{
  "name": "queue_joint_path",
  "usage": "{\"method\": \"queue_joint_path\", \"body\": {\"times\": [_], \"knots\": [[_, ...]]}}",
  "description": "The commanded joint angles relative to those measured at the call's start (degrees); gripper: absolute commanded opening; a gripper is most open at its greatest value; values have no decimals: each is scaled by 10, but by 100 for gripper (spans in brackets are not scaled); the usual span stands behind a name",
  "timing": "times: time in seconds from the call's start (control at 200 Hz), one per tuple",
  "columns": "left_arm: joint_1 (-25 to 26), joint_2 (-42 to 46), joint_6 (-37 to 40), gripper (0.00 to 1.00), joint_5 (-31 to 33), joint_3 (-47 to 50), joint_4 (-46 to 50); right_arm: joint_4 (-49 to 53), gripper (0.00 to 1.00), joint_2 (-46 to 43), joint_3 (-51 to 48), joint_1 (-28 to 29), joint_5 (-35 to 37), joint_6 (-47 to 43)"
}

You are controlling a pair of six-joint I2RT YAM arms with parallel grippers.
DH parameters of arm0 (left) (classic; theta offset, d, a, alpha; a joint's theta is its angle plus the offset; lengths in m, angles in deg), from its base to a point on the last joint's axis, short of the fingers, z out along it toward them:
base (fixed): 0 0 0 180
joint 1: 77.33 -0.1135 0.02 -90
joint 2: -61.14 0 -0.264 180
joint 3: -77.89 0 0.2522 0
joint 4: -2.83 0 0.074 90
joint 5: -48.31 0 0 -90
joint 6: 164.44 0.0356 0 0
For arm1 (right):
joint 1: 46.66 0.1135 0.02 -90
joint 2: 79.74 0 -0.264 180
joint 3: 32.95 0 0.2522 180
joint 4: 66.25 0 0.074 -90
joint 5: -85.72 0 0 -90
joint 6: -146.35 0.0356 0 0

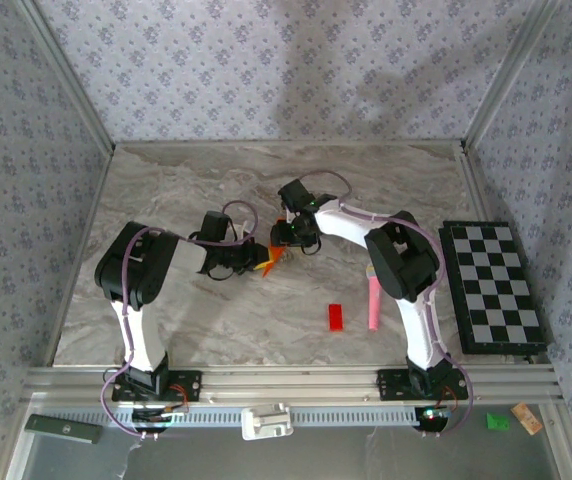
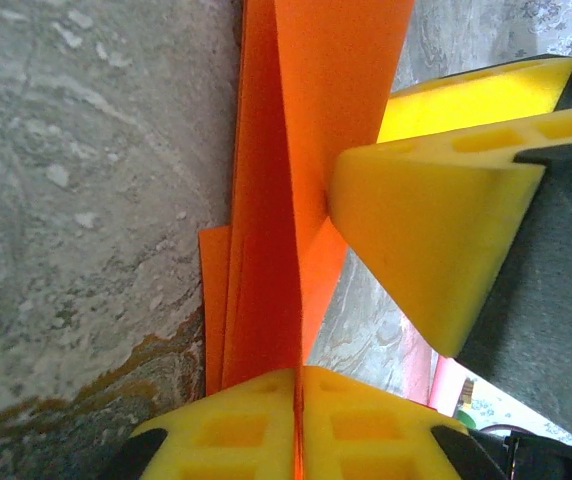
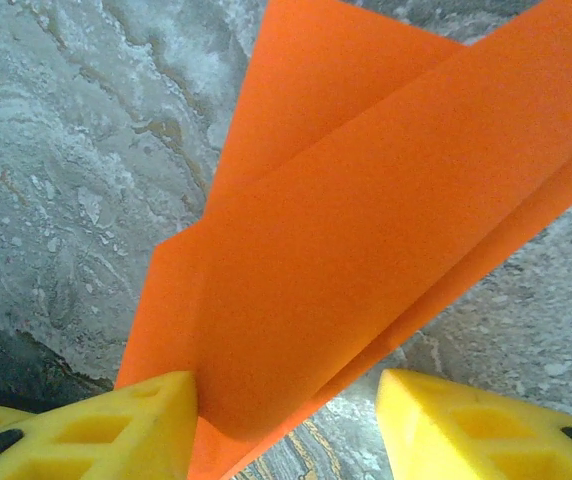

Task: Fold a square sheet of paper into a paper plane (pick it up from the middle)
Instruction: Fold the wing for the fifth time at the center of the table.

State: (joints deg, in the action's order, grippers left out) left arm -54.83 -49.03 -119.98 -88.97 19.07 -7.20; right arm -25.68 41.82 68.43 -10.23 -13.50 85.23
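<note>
The folded bright orange sheet of paper (image 2: 266, 180) is over the middle of the grey marbled table (image 1: 186, 190). Its long axis runs straight out from the left gripper (image 2: 298, 375), which is clamped on one end. Both arms bend inward, and the right gripper (image 3: 286, 385) straddles the paper with its jaws parted.

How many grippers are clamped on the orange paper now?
1. The left gripper pinches the orange paper near the table's centre; the right gripper stands open around it.
</note>
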Motion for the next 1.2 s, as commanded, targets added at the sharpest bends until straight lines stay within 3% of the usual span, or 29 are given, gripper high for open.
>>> {"method": "queue_joint_path", "body": {"times": [0.0,0.2,0.52,0.845,1.194], "knots": [[3,-37,22,7,54,7,34,34,53,30,-5,0,25,3],[3,-42,19,4,55,5,40,0,53,-12,-26,-14,-20,10],[3,-43,15,2,56,1,52,-172,53,-138,-150,-50,-140,32],[3,-45,12,2,55,-2,57,-223,29,-70,-130,-45,-216,67],[3,-47,7,1,53,-5,64,-207,25,-27,-98,-36,-225,63]]}}
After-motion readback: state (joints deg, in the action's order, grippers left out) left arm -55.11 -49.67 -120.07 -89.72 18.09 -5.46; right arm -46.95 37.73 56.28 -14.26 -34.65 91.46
